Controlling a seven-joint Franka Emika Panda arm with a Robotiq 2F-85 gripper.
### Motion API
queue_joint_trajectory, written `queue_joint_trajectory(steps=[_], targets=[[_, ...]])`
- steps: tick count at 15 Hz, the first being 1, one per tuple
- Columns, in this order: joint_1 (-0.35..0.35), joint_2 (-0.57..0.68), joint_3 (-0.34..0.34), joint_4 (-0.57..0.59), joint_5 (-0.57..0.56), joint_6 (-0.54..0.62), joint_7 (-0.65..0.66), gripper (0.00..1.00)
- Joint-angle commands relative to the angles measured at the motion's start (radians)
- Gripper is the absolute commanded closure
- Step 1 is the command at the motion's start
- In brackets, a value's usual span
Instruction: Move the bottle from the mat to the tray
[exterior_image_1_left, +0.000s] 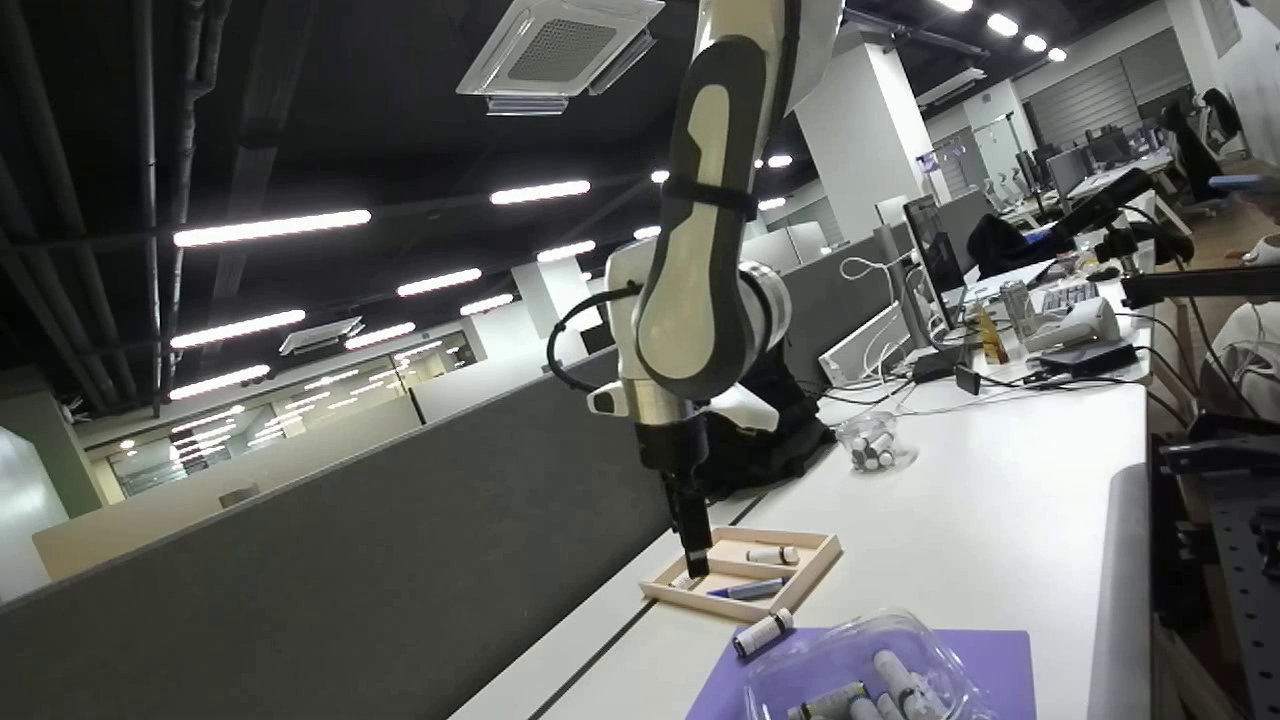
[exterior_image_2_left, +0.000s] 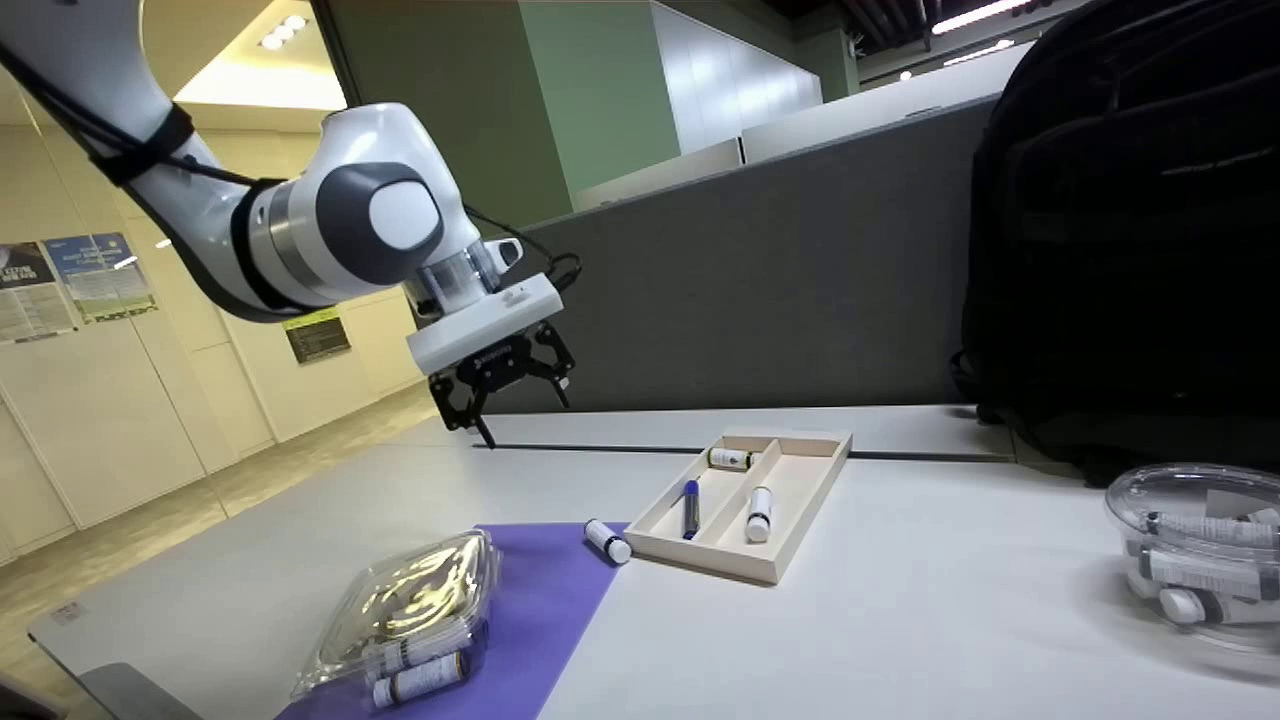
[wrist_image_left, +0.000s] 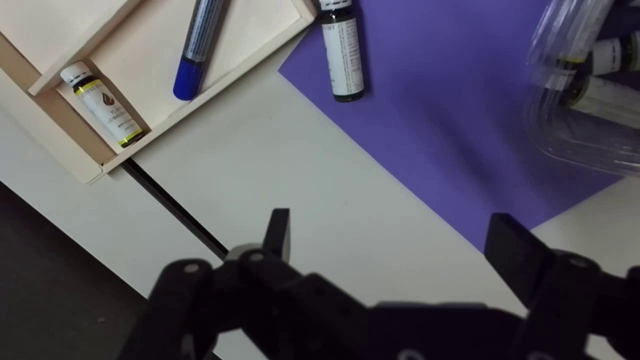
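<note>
Purple mat (wrist_image_left: 410, 150), wrist view: the bottle (wrist_image_left: 343, 57), white-labelled, lies on its side on it near one corner, its cap towards the upper edge of the view. Beside it, the wooden tray (wrist_image_left: 50, 122) is split by a divider (wrist_image_left: 85, 47); the compartment nearer the mat holds a yellow-banded bottle (wrist_image_left: 106, 111) and a blue-capped pen (wrist_image_left: 198, 48). To the right, a clear box (wrist_image_left: 555, 135) of further bottles (wrist_image_left: 610, 104) rests on the mat. The gripper (wrist_image_left: 390, 220) has its fingers (wrist_image_left: 515, 245) wide apart; tabletop (wrist_image_left: 250, 155) and part of the mat appear between them.

In an exterior view, the arm (exterior_image_2_left: 300, 235) reaches in from the upper left, the gripper (exterior_image_2_left: 528, 423) spread above the tabletop and well apart from the bottle. The bottle lies at the mat's edge, just beside a corner of the tray; whether the two touch cannot be told. A third bottle (exterior_image_2_left: 760, 510) lies in the tray's other compartment. At right, a black bag (exterior_image_2_left: 1140, 230) stands before the partition (exterior_image_2_left: 760, 300), a round tub (exterior_image_2_left: 1135, 510) of bottles near it.

In an exterior view, the gripper (exterior_image_1_left: 697, 565) is seen edge-on and hides part of the tray; the spread of its fingers cannot be judged here. The bottle (exterior_image_1_left: 763, 633) lies between tray and box. Farther along the tabletop stands a monitor (exterior_image_1_left: 930, 245).
</note>
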Motion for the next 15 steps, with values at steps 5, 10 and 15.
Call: queue_joint_trajectory(steps=[5,10,15], targets=[[-0.159,0.119,0.107,-0.02,0.062,0.034,0.009,0.0],[-0.164,0.129,0.105,-0.031,0.028,0.058,0.022,0.0],[-0.166,0.203,0.083,0.054,-0.027,-0.017,-0.013,0.0]])
